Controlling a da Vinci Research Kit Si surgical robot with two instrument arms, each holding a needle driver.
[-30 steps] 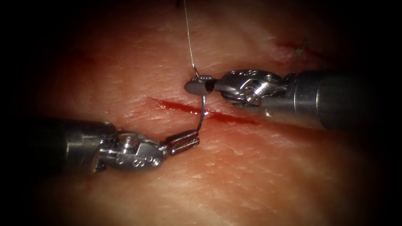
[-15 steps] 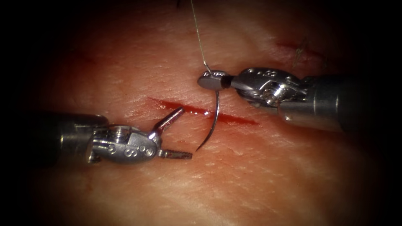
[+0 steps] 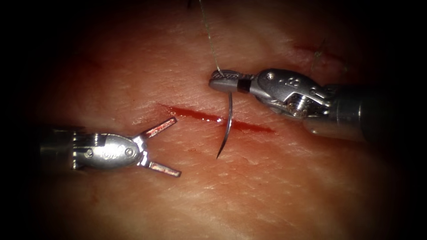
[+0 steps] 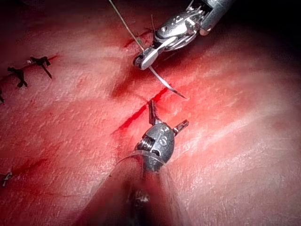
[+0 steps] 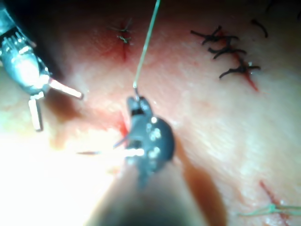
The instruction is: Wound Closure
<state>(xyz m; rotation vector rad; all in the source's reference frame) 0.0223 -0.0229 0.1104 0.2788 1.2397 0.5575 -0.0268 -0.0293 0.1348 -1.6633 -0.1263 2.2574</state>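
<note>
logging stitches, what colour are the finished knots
Some black, others green, clearest in the right wrist view.

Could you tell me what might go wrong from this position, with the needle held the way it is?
1. The right pincer grips the needle at its thread end only, so the free point hanging over the cut could swivel or scrape the tissue.
2. The left pincer is open and holds nothing, so nothing steadies the needle.
3. The thread could snag.

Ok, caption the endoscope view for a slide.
Right tool holds needle by its thread end over the cut; left tool open, empty.
</note>
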